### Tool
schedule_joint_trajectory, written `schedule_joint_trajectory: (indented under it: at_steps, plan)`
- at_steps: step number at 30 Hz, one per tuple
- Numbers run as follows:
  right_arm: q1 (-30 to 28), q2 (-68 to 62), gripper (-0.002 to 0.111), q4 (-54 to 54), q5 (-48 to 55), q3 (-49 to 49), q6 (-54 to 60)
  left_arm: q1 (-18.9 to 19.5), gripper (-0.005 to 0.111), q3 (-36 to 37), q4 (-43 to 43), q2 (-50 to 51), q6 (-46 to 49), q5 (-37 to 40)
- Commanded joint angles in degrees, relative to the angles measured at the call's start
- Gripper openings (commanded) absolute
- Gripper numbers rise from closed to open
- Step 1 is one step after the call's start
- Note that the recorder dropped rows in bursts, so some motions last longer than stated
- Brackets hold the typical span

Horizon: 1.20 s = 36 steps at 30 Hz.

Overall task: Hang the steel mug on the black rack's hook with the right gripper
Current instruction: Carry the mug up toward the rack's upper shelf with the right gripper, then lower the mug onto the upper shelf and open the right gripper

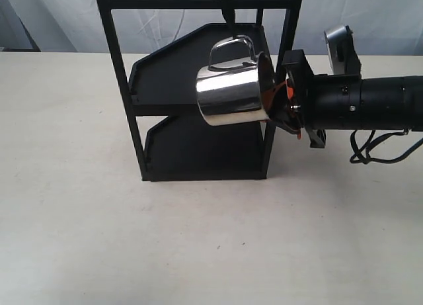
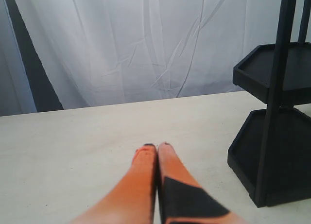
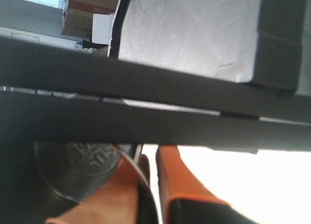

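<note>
The steel mug [image 1: 228, 93] hangs on its side in front of the black rack [image 1: 125, 87], its mouth facing right and its looped handle [image 1: 231, 50] on top. My right gripper [image 1: 277, 96] is shut on the mug's rim, coming in from the right. The hook [image 1: 227, 7] points down from the top crossbar, and the handle is on it. In the right wrist view the mug's rim [image 3: 141, 173] runs between the orange fingers [image 3: 177, 178], with rack bars [image 3: 146, 88] close ahead. My left gripper [image 2: 157, 147] is shut and holds nothing, well above the table.
The rack's two lipped trays [image 2: 262, 63] stand right of the left gripper. The right arm's black body [image 1: 370, 103] and cables [image 1: 380, 149] stretch to the right edge. Pale tabletop [image 1: 198, 239] lies in front of the rack, with a white curtain [image 2: 146, 44] behind.
</note>
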<state>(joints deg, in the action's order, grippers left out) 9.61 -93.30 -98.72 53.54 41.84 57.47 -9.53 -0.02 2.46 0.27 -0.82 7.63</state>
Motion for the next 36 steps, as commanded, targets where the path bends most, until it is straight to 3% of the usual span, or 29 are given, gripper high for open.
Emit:
schedule_joint_trajectory:
  at_steps: [1,4,36]
  plan:
    - [-0.5,-0.63,0.031,0.78,-6.36,-0.38,-0.43,-0.27,0.002,0.02,0.14,-0.27,-0.14,-0.3]
    - [-0.5,-0.63,0.04,0.78,-6.1,-0.38,-0.43,-0.27,0.002,0.02,0.14,-0.27,-0.14,-0.3]
    - [-0.5,5.62,0.039,5.77,-7.17,-0.38,-0.57,-0.27,0.002,0.02,0.14,-0.27,-0.14,-0.3]
